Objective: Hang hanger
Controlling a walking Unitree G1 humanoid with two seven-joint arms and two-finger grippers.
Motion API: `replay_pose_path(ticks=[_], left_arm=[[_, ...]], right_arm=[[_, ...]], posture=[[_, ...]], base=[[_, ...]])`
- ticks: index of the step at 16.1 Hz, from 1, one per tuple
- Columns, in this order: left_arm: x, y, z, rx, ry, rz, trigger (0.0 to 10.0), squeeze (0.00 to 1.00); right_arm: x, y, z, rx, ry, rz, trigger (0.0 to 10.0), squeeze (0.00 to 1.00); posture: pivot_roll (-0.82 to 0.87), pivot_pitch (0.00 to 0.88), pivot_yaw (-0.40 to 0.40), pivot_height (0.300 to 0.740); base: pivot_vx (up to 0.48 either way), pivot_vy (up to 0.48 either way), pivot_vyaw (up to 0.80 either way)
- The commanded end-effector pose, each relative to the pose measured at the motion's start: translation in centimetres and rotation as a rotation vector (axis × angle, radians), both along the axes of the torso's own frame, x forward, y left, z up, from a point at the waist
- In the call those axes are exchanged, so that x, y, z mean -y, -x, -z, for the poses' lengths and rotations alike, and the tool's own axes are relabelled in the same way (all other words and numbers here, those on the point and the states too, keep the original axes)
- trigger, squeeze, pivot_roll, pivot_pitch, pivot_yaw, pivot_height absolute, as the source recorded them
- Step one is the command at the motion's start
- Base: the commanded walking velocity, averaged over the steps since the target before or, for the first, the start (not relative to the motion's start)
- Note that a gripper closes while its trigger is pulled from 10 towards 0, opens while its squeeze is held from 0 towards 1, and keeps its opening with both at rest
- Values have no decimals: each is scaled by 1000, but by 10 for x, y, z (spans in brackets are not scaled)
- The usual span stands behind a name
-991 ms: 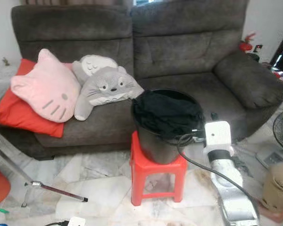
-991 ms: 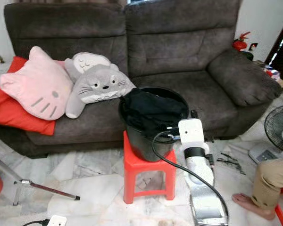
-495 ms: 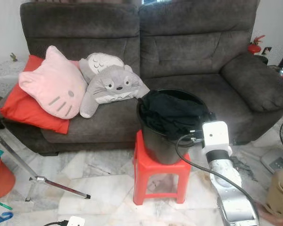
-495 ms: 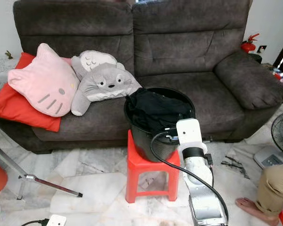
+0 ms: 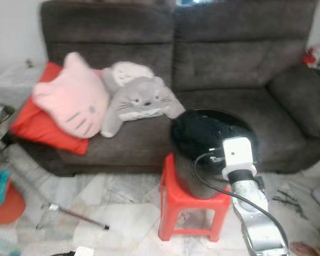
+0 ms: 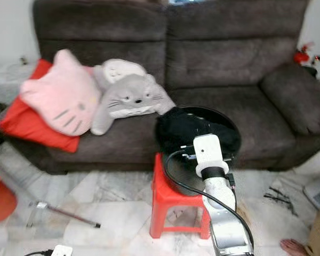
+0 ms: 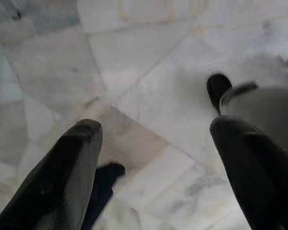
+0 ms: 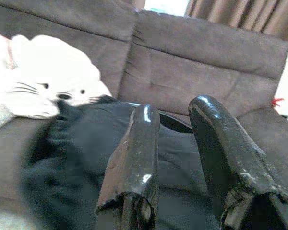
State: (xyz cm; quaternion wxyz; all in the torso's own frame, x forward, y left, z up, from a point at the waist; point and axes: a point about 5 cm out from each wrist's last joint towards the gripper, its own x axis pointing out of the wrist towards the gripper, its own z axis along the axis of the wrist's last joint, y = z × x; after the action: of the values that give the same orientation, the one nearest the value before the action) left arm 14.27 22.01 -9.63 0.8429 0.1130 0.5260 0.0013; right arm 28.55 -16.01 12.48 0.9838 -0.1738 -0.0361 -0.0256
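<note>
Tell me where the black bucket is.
The black bucket stands on the red stool, centre-right in the eye views, before the grey sofa, by the right tool.

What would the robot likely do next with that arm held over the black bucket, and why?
Probably lower the right gripper into the bucket on the red stool. Its fingers are a little apart with nothing between them, hovering just above the dark clothes piled inside.
</note>
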Motion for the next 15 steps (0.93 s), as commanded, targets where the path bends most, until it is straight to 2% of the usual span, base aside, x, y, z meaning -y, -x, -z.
replay_pose_path(ticks=[1, 5, 11, 12, 13, 14, 15], left_arm=[[2, 0, 0, -4, 11, -4, 10000, 0], [2, 0, 0, -4, 10, -2, 10000, 0], [2, 0, 0, 2, 7, -3, 10000, 0], [2, 0, 1, 1, 7, -3, 10000, 0], [2, 0, 1, 1, 7, -3, 10000, 0], [2, 0, 1, 1, 7, -3, 10000, 0], [2, 0, 0, 1, 7, -4, 10000, 0]], right_arm=[[4, 0, 2, -9, -5, 15, 10000, 0], [4, 1, 4, -28, -7, 12, 10000, 0], [-2, 4, 4, -37, 17, -50, 10000, 0], [-6, 4, 4, -48, 30, -91, 10000, 0], [-13, 4, 3, -59, 70, -155, 10000, 51], [-16, 4, 3, -67, 89, -180, 10000, 251], [-19, 4, 3, -86, 110, -209, 10000, 1000]], posture=[[-165, 0, 30, 740], [-167, 0, 30, 740], [-170, 0, 27, 740], [-171, 0, 27, 740], [-169, 0, 25, 740], [-169, 0, 25, 740], [-169, 0, 25, 740]], base=[[289, 0, 0], [290, 0, 0], [0, 0, 0], [0, 0, 0], [0, 0, 0], [0, 0, 0], [0, 0, 0]])
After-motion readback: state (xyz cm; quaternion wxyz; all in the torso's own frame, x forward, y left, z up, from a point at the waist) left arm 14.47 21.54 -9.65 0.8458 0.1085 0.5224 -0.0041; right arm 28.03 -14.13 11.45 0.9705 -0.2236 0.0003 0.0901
